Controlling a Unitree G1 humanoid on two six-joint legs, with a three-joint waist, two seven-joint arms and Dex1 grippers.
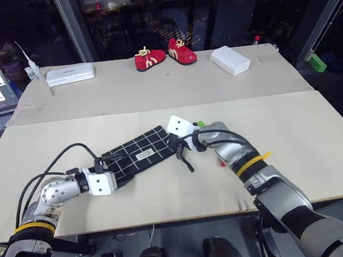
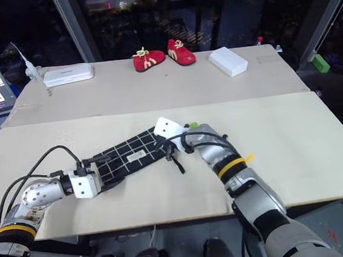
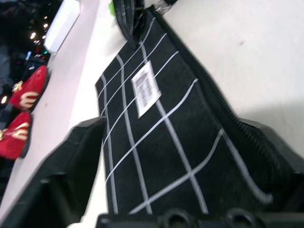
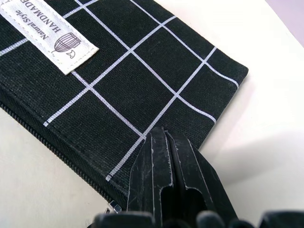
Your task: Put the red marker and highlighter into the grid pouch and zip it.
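- Both jaws differ: the left gripper (image 1: 105,169) stands apart astride the near end of the flat black grid pouch (image 1: 139,154) with thin white lines; the right gripper (image 4: 168,156) is pressed together, its tips on the pouch's far corner.
- Pouch lies flat mid-table (image 1: 318,132).
- Beyond, two small red shoes (image 1: 165,55) sit between white boxes (image 1: 230,59).

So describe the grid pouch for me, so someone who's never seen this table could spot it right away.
Look at the near half of the pale table, between the robot's two grippers. The grid pouch lies flat there: a black fabric rectangle crossed by thin white lines, with a small white label. The white boxes and red shoes sit at the far edge.
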